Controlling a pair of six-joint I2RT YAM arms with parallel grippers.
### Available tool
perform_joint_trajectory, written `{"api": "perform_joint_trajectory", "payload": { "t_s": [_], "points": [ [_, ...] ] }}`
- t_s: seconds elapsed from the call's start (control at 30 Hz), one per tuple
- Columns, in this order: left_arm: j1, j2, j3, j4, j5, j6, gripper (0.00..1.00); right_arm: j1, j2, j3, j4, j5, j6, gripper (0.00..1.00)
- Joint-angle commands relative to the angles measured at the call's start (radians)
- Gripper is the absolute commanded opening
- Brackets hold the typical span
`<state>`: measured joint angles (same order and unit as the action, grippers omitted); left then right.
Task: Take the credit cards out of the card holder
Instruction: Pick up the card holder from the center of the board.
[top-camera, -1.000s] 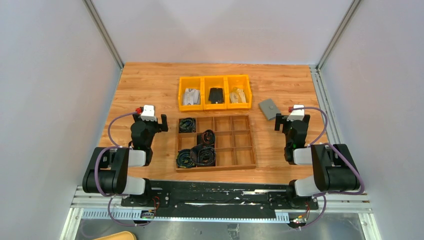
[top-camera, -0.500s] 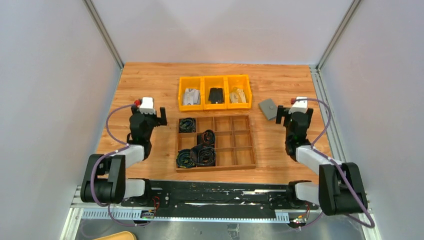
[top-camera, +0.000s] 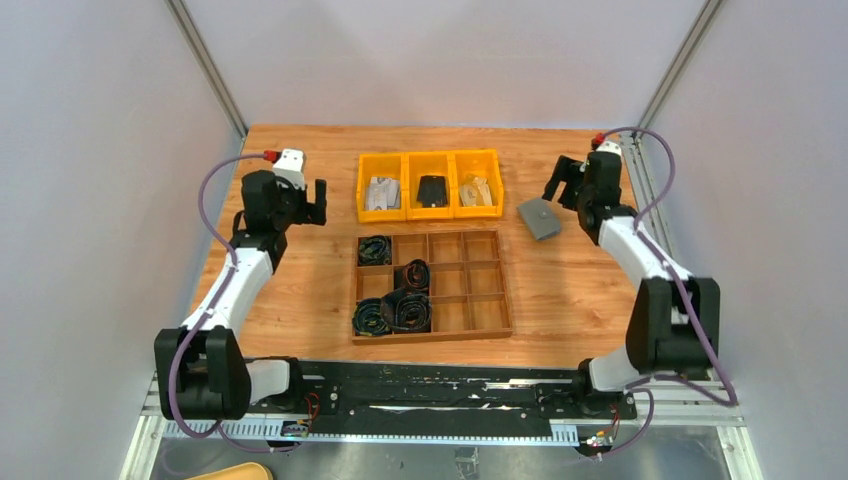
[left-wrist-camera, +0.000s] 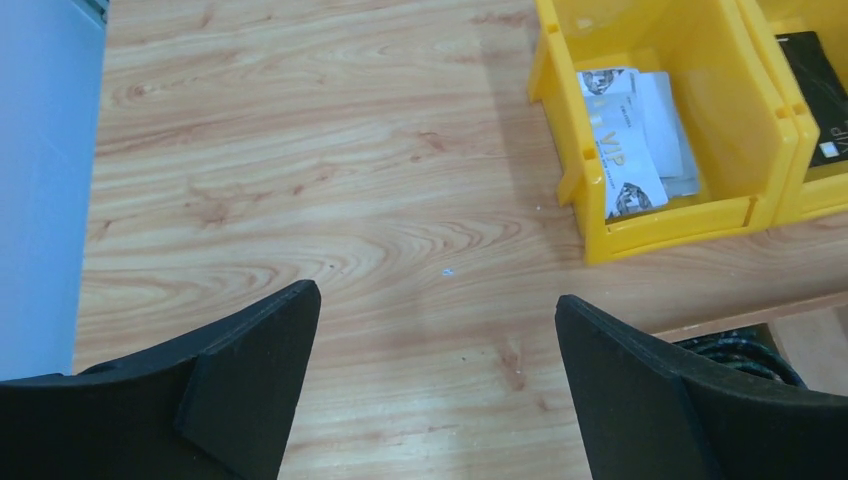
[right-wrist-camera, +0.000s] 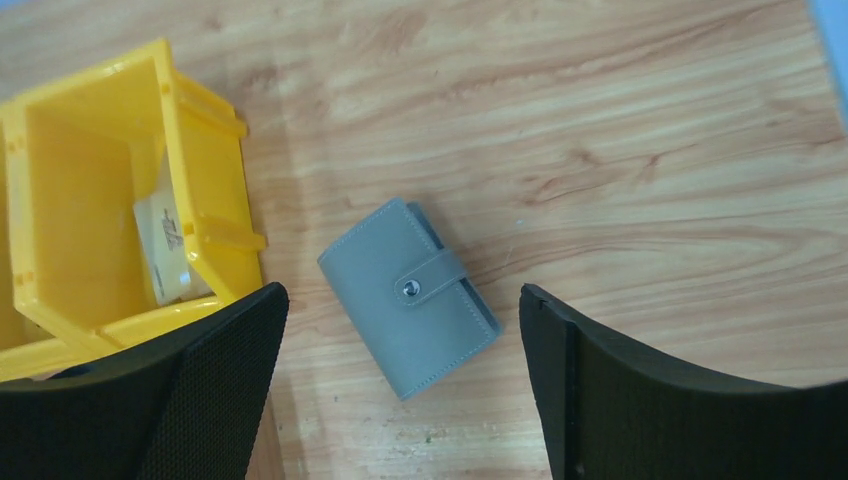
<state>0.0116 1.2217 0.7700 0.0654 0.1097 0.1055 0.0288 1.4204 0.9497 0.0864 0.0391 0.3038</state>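
The card holder (top-camera: 538, 217) is a flat grey wallet lying closed on the wood table, right of the yellow bins. In the right wrist view the card holder (right-wrist-camera: 408, 295) has its strap snapped shut. No credit cards show from it. My right gripper (top-camera: 562, 190) is open and empty just behind and above the holder; in its wrist view the right gripper (right-wrist-camera: 402, 290) has the holder between its fingers, lower down on the table. My left gripper (top-camera: 306, 205) is open and empty over bare wood left of the bins, as its wrist view (left-wrist-camera: 435, 295) shows.
Three yellow bins (top-camera: 431, 157) stand at the back centre. The left bin (left-wrist-camera: 560, 100) holds white printed cards (left-wrist-camera: 630, 150), the middle one a black item (top-camera: 432, 189), the right one a pale card (right-wrist-camera: 165, 245). A brown compartment tray (top-camera: 502, 290) with coiled black cables (top-camera: 393, 308) lies nearer.
Both arms have reached away from their bases toward the back of the table. The right gripper has come over the card holder. The left gripper has moved up beside the left bin.
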Motion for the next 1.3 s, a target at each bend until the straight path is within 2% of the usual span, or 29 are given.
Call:
{"api": "perform_joint_trajectory", "payload": {
  "t_s": [0.0,0.23,0.4,0.73,1.0,1.17,1.27],
  "points": [
    [0.024,-0.012,0.117,-0.275,0.102,0.014,1.0,0.016,0.131,0.108,-0.243,-0.093,-0.02,0.91],
    [0.024,-0.02,0.211,-0.452,0.211,0.028,1.0,0.051,0.306,0.205,-0.328,-0.083,-0.085,0.93],
    [0.024,-0.022,0.246,-0.514,0.267,0.031,1.0,0.096,0.36,0.237,-0.344,-0.04,-0.114,0.94],
    [0.024,-0.03,0.31,-0.613,0.361,0.056,1.0,0.124,0.441,0.29,-0.411,0.148,-0.142,0.95],
    [0.025,-0.043,0.362,-0.664,0.43,0.061,1.0,0.216,0.457,0.29,-0.413,0.36,-0.193,0.95],
    [0.024,-0.078,0.364,-0.668,0.464,0.059,1.0,0.23,0.464,0.335,-0.435,0.36,-0.204,0.95],
    [0.024,-0.094,0.366,-0.67,0.478,0.064,1.0,0.208,0.457,0.349,-0.418,0.293,-0.216,0.95]
  ]
}}
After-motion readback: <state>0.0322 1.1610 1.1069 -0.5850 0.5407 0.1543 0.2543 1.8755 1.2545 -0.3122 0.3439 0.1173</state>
